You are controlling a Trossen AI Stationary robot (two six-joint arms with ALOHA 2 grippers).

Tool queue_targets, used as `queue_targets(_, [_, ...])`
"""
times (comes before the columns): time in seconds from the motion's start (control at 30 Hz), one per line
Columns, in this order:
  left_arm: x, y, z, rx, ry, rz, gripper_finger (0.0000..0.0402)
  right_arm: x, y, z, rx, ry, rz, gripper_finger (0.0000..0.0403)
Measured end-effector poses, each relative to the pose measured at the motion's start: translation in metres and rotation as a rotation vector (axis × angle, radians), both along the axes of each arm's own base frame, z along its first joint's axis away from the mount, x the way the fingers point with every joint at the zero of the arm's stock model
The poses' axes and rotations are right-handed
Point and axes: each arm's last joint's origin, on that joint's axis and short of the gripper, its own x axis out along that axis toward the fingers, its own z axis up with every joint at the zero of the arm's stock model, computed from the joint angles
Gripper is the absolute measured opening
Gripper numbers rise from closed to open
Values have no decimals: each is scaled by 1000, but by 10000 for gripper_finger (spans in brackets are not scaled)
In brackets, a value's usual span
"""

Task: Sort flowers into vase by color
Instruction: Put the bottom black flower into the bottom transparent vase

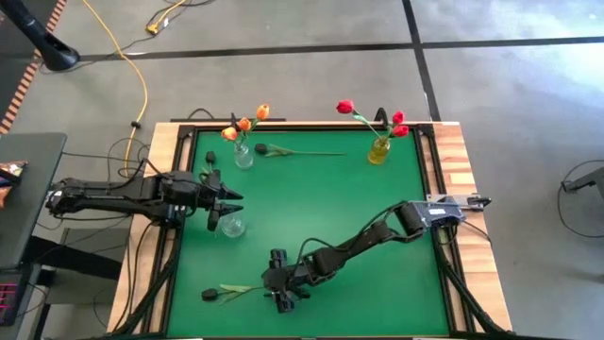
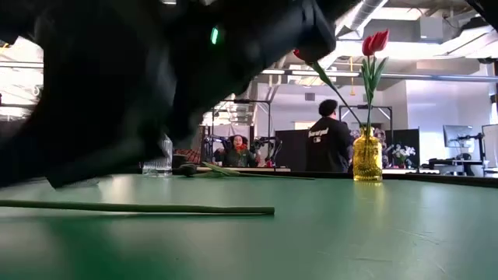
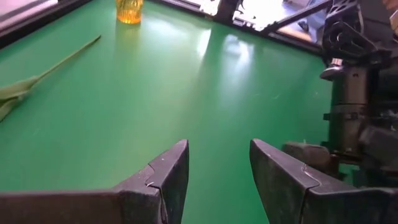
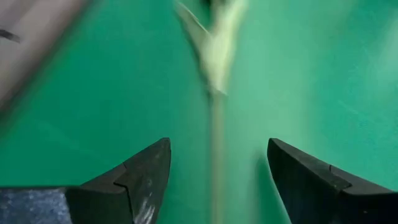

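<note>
Green worktop (image 1: 321,198): the right gripper (image 4: 214,171), jaws parted, straddles a dark tulip (image 1: 209,295) lying at the near edge, lined up to pick it. The left gripper (image 3: 217,168), also unclenched, waits beside an empty clear vase (image 1: 232,225).

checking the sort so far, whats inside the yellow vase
The yellow vase holds red tulips, about three heads in the high view, stems leaning out. The glass is tinted, so the stem ends and any water inside cannot be made out.
</note>
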Motion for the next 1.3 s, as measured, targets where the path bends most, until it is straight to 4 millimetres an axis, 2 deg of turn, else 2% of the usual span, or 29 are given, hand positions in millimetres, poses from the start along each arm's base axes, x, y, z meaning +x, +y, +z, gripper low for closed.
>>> queue_targets(0.07, [-1, 0, -1, -1, 14, 0, 157, 4, 2, -13, -45, -2, -34, 291])
queue_targets(0.13, [-1, 0, -3, -4, 30, 0, 157, 6, 6, -16, -56, -6, -35, 282])
queue_targets(0.23, [-1, 0, -3, -13, 37, -2, 157, 5, 12, -25, -49, 8, -32, 249])
queue_targets(0.33, [-2, 0, -2, -20, 26, 0, 157, 1, 19, -27, -49, 32, -24, 186])
queue_targets(0.53, [-7, 0, 10, -11, -96, 7, 157, -5, 24, -25, -19, 86, -66, 31])
queue_targets(0.63, [-11, -1, 17, -16, -170, 11, 157, -8, 22, -18, -32, 119, -56, 22])
queue_targets(0.8, [-19, 0, 28, -15, -283, 31, 157, -22, 13, 6, -129, 229, -27, 29])
queue_targets(0.93, [-24, 0, 35, -15, -359, 55, 157, -32, -5, 28, -178, 277, 28, 21])
queue_targets(1.13, [-30, 0, 45, -37, -473, 66, 157, -48, -41, 92, -105, 183, -3, 21])
queue_targets(1.3, [-32, 0, 51, -61, -540, 78, 157, -82, -65, 137, -77, 96, -24, 21])
